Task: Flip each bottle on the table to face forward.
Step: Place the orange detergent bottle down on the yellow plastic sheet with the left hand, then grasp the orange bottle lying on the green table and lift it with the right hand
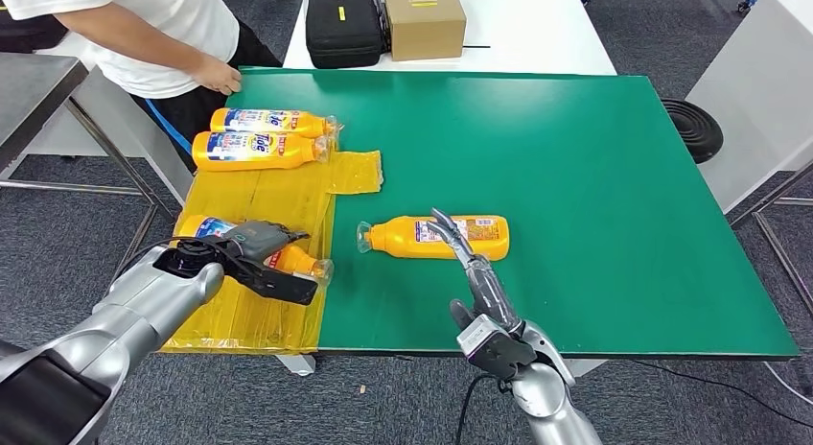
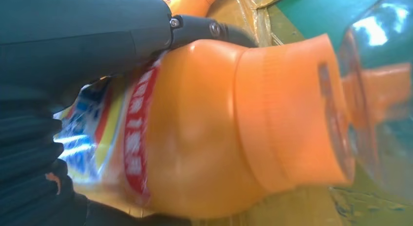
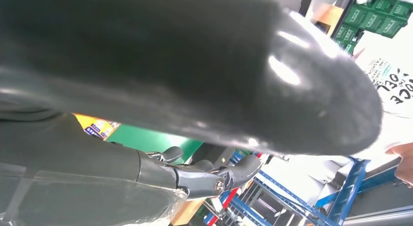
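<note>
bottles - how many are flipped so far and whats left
Looks done: two bottles lie side by side on the yellow sheet, Tide labels up. In hand: the left hand grips a third bottle there. Left: the bottle on the green mat, under the right hand.

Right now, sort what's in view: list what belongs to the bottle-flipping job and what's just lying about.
Job:
- two bottles on the yellow sheet, far end
- bottle under the left hand, near end
- bottle on the green table by the right hand

Lying about:
- black case
- cardboard box
- yellow sheet
- round black object beyond the table's right edge
</note>
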{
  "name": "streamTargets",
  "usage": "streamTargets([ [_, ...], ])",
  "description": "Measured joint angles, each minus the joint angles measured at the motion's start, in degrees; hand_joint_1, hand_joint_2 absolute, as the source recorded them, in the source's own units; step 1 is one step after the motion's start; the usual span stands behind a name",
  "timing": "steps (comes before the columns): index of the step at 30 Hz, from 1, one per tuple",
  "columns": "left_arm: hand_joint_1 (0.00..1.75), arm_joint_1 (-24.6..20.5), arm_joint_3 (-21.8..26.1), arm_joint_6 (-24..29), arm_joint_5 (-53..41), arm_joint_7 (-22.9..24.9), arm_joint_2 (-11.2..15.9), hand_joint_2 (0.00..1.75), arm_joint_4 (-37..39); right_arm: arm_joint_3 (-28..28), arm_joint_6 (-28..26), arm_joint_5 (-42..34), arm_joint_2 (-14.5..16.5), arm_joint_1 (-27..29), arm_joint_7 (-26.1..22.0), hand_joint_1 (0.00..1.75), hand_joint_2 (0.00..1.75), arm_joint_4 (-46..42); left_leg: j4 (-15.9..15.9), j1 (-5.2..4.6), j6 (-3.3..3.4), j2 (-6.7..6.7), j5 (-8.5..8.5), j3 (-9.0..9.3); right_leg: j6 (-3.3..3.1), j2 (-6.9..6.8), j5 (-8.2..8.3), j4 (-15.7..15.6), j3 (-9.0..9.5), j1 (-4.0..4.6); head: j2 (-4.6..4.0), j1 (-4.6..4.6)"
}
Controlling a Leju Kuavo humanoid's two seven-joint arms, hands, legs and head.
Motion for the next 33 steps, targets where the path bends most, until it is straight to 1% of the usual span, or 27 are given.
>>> streamTargets([
  [5,0.00,-0.2,-0.6,0.4,0.2,-0.1,-0.4,1.75,0.9,-0.3,0.0,0.1,0.0,0.2,-0.1,0.00,0.00,0.0,0.0,0.00,0.00,0.00,0.00,0.01,0.00,0.00,0.00,0.0,0.04,0.00,0.00,0.00],
  [13,0.00,-0.2,-1.0,1.7,0.4,-0.1,-0.3,1.75,2.1,-0.3,-0.4,0.7,0.0,0.9,-0.9,0.00,0.00,0.3,0.0,0.00,0.00,-0.02,0.00,0.01,0.00,-0.01,0.00,0.0,0.06,0.00,0.00,-0.01],
  [22,0.00,-0.2,-1.3,1.9,0.4,0.3,-0.2,1.75,2.3,-0.4,-0.4,0.6,0.0,0.7,-1.1,0.00,0.00,1.1,0.0,0.00,0.00,-0.02,0.00,0.05,0.00,-0.02,0.00,0.0,0.12,0.00,0.00,0.00],
  [33,0.00,-0.2,-1.6,2.9,1.2,-0.1,1.7,1.75,1.5,-0.4,-0.4,-0.3,0.0,-0.5,-1.5,0.00,0.00,3.0,0.0,0.01,0.00,-0.03,0.01,0.07,0.00,-0.02,0.00,0.0,0.13,0.02,0.00,0.00],
])
